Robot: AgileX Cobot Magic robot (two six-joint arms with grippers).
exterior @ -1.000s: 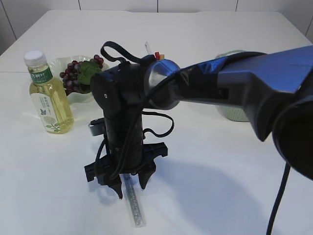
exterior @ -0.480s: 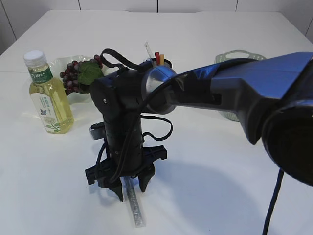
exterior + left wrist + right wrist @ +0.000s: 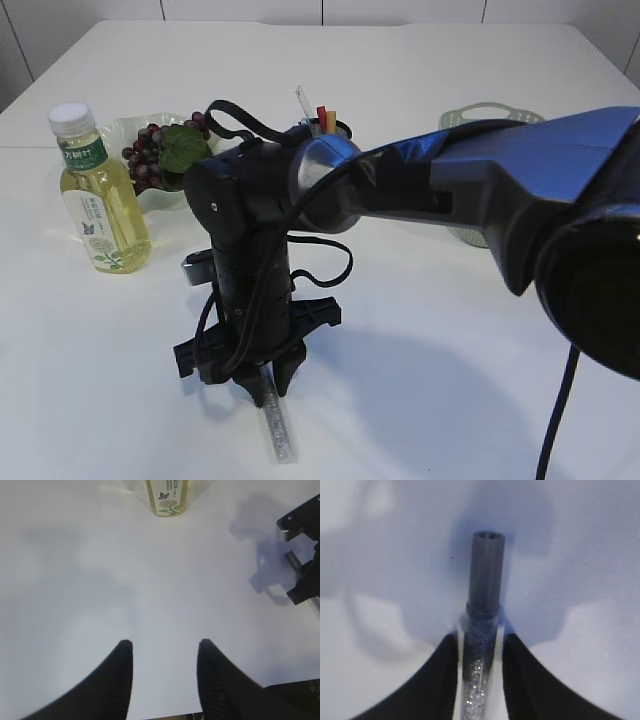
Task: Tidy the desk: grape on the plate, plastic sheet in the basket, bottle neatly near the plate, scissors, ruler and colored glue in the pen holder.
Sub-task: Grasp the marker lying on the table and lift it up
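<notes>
From the outside camera, you've got the right gripper (image 3: 263,385) down at the table (image 3: 450,380), its two black fingers closing on either side of the glue tube (image 3: 275,425), a clear glittery stick lying flat with its near end poking out toward the camera. The bottle (image 3: 98,195) stands upright at the left, just beside the plate (image 3: 125,132), and the grapes (image 3: 160,152) are already on that plate. Behind the arm you can catch the pen holder (image 3: 335,128) with a few things sticking out of it, and the green basket (image 3: 485,115) is off to the right, mostly hidden by the arm.

On your left wrist camera, the left gripper (image 3: 164,672) hangs over bare table with its fingers apart and nothing between them. The bottle's base (image 3: 166,497) sits at the top edge, and the other gripper shows at the far right.

Your right wrist camera is the clear one: both fingers (image 3: 432,680) are at the sides of the glue tube (image 3: 479,675), closing on it, with its dark cap (image 3: 486,575) pointing away across the table.
</notes>
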